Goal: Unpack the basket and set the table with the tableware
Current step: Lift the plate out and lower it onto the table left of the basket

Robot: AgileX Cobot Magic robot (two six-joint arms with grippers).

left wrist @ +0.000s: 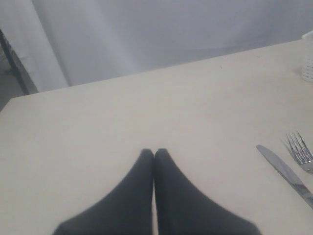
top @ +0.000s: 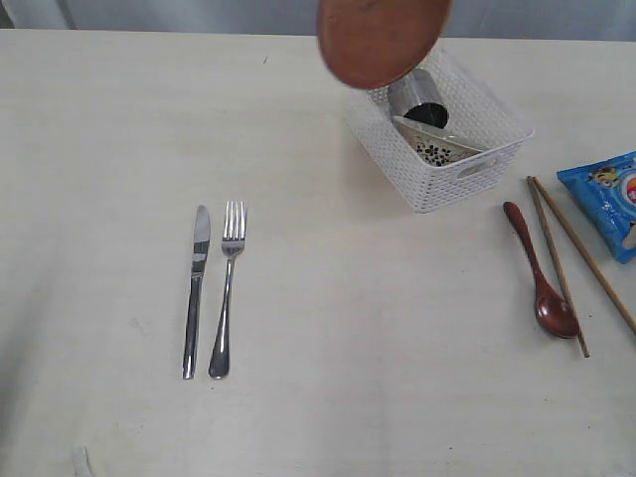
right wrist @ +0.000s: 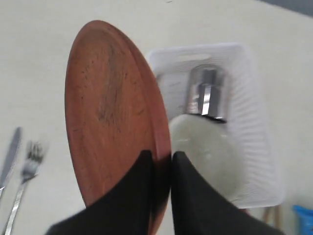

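Black tapered left pincer [left wrist: 154,153], black tapered right pincer [right wrist: 162,156]

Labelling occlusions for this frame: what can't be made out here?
Exterior view: the plate is cut off by the top edge; the right gripper holding it is out of frame.
Exterior view: the plate hides part of the cup in the basket.
Exterior view: the chip bag and one of the chopsticks run off the right edge.
Left wrist view: the knife is cut off by the right edge.
Right wrist view: the fork is blurred.
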